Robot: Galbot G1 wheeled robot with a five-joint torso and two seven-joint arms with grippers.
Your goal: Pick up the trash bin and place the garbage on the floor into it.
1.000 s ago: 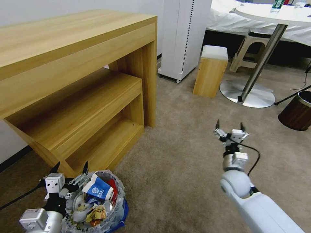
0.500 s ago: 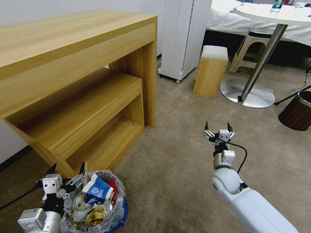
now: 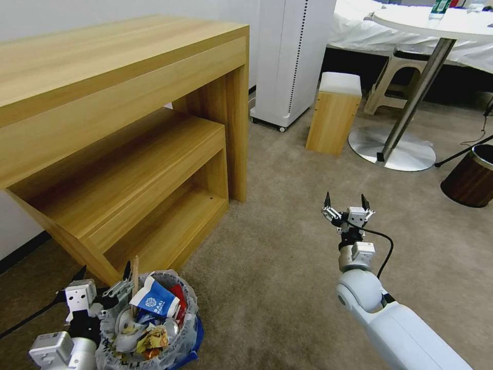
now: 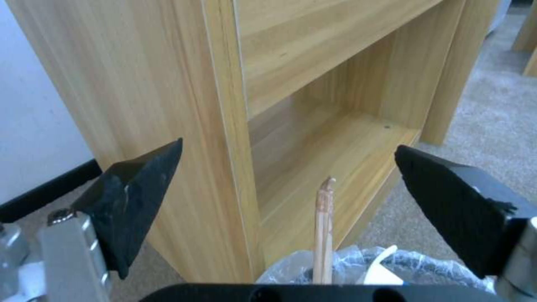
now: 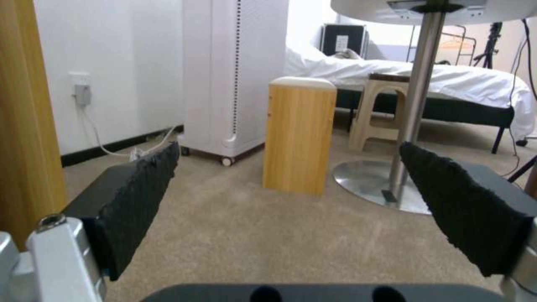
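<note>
At seven o'clock, left end effector gapes beside the full bin — right end effector, open, hangs over carpet.

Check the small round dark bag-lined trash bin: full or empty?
Full: the small round dark bag-lined trash bin brims with a blue-white carton, wrappers and a wooden stick.

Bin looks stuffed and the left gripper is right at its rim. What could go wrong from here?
1. The trash bin is heaped; the blue-white carton and wooden stick rise above its rim, so a tilt or bump could spill them onto the carpet.
2. The open left gripper sits beside the bag-lined rim and might snag the plastic.
3. The wooden shelf unit stands close, limiting clearance.
</note>
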